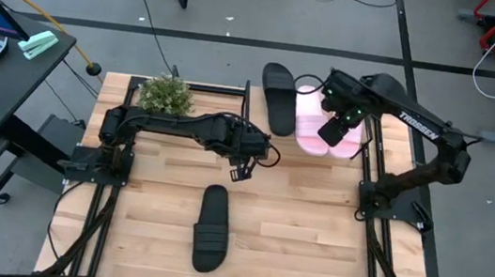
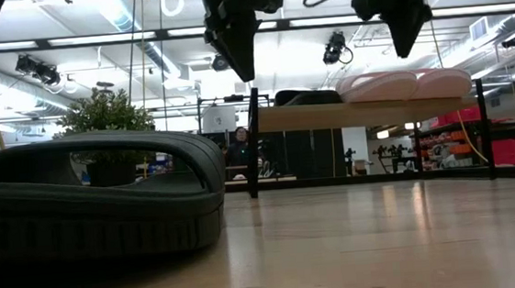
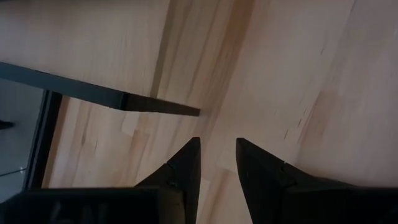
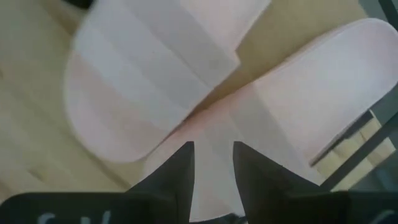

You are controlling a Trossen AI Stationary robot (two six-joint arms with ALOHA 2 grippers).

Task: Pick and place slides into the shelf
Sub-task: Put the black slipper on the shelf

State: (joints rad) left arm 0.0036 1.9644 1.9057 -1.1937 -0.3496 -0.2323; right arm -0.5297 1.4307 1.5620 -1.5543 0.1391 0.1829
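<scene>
Two pale pink slides (image 1: 311, 120) (image 1: 348, 138) lie side by side on the shelf's top board (image 2: 329, 114), sole down. A black slide (image 1: 278, 97) lies on the same board, left of them. The second black slide (image 1: 211, 229) lies flat on the table near its near edge and fills the left of the low view (image 2: 87, 203). My right gripper (image 4: 213, 149) hangs just above the pink slides (image 4: 205, 118), its fingers a narrow gap apart, touching nothing. My left gripper (image 3: 217, 144) hovers over bare table at mid-table, also narrowly open and empty.
A potted plant (image 1: 166, 95) stands at the table's far left corner. The shelf's thin black uprights (image 2: 254, 144) (image 2: 484, 126) stand on the far right part of the table. Bare wood (image 1: 304, 221) lies right of the near black slide.
</scene>
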